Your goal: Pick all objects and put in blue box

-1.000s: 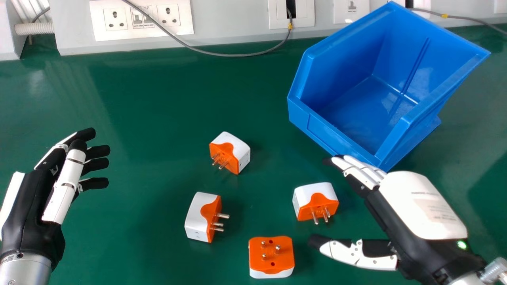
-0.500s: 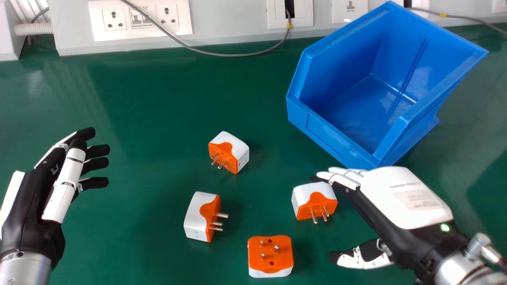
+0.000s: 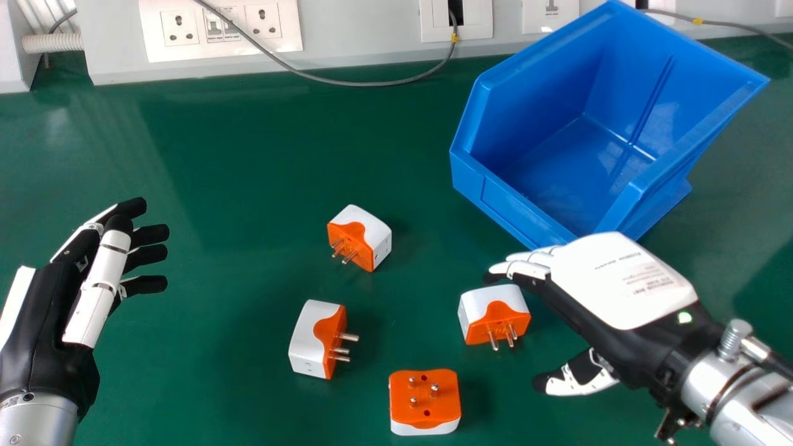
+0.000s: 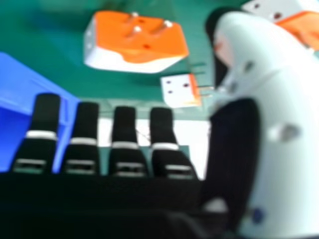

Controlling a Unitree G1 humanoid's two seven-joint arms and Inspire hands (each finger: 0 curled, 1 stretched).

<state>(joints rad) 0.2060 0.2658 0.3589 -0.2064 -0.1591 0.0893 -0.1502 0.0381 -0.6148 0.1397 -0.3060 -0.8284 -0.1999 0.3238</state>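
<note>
My right hand (image 3: pixel 619 282) is open in the head view, its fingers just behind the rightmost white-and-orange adapter (image 3: pixel 494 314) and its thumb to the right of it. Three more adapters lie on the green table: one at the centre (image 3: pixel 360 238), one lower left (image 3: pixel 317 339), one pins-up near the front (image 3: pixel 425 401). The blue box (image 3: pixel 526 207) stands at the back right with nothing in it. My left hand (image 3: pixel 56 303) is nearly closed at the left. In the right hand view, my right hand (image 4: pixel 124 144) has an adapter (image 4: pixel 137 40) beyond its fingertips, and the blue box (image 4: pixel 30 82) shows too.
Along the back edge of the green table (image 3: pixel 204 155) runs a grey panel with white sockets (image 3: pixel 221 28). A grey cable (image 3: pixel 365 83) droops in front of it onto the table. The box's near corner stands close behind my right hand.
My right hand has shifted left and its fingers are now behind the rightmost adapter, while its thumb has drawn back to the right. The adapters and my left hand have stayed put.
</note>
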